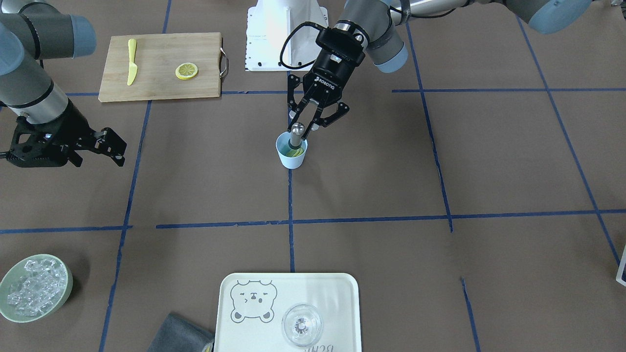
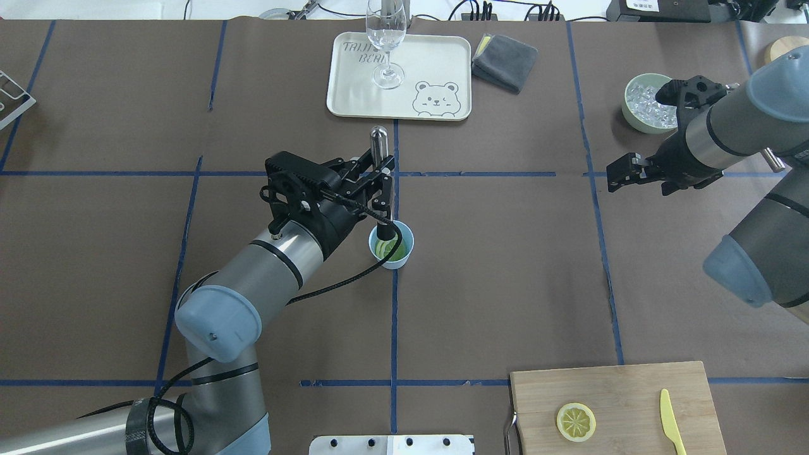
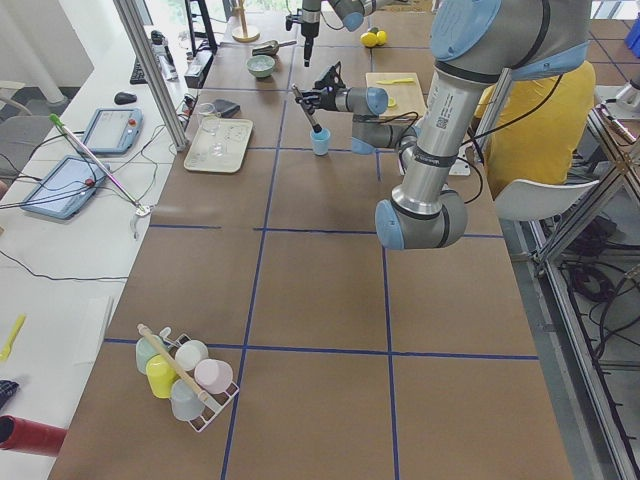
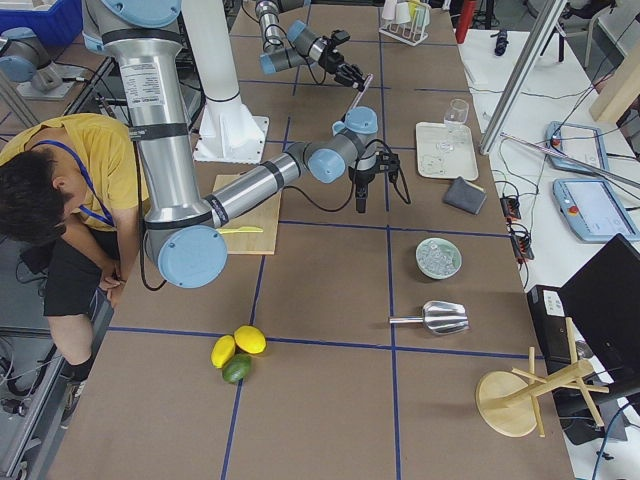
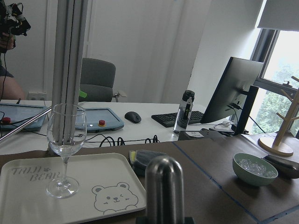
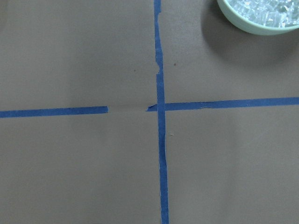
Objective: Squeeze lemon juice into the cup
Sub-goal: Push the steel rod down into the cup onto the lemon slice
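Observation:
The light blue cup [image 1: 292,160] stands at the table's middle and holds a lemon slice [image 1: 295,153]. My left gripper [image 1: 305,124] is just above the cup, shut on a steel muddler [image 1: 296,135]. The muddler stands upright, its lower end in the cup on the slice. The overhead view shows the same cup [image 2: 406,251], slice [image 2: 384,249], muddler [image 2: 378,140] and left gripper [image 2: 383,188]. The muddler's rounded top [image 5: 163,186] fills the bottom of the left wrist view. A second lemon slice [image 1: 187,71] lies on the cutting board. My right gripper [image 1: 98,152] hovers open and empty, far from the cup.
A wooden cutting board [image 1: 161,49] with a yellow knife [image 1: 131,61] is near the robot's right side. A white bear tray [image 1: 293,288] holds a clear wine glass [image 1: 301,324]. A green bowl of ice [image 1: 34,287] and a grey cloth [image 1: 178,335] are at the far edge.

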Available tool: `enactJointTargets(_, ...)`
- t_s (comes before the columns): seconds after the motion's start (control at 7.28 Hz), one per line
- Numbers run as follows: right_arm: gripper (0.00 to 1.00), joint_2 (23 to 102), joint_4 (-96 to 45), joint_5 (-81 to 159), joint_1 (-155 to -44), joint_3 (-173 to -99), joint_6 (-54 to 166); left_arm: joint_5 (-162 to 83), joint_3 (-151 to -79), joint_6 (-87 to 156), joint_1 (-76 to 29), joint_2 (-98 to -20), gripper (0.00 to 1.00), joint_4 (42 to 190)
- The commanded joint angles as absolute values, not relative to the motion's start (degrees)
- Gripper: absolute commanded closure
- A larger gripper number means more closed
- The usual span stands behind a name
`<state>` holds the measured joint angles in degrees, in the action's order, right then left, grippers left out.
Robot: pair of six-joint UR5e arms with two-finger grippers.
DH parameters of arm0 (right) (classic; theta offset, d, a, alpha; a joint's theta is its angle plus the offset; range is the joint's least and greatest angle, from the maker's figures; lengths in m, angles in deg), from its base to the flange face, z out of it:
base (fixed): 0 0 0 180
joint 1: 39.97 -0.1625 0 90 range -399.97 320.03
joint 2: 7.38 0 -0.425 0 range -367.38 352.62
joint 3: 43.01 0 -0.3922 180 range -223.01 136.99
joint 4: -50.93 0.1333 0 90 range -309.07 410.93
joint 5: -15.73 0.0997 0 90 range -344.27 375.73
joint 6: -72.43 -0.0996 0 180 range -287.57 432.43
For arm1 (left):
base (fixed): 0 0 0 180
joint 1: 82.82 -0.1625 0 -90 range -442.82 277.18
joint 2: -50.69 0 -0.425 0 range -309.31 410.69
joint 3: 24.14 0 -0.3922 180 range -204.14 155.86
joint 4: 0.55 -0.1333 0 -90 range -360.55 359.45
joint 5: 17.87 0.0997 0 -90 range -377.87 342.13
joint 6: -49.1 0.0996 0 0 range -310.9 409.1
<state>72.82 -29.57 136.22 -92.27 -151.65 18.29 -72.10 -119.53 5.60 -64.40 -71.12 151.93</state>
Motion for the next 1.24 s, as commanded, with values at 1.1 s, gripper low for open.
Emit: enactJointTargets(1.1, 0.0, 72.9, -29.6, 136.3, -92.4, -152.0, 18.2, -72.0, -114.1, 5.3, -65.9, -72.5, 1.0, 152.0)
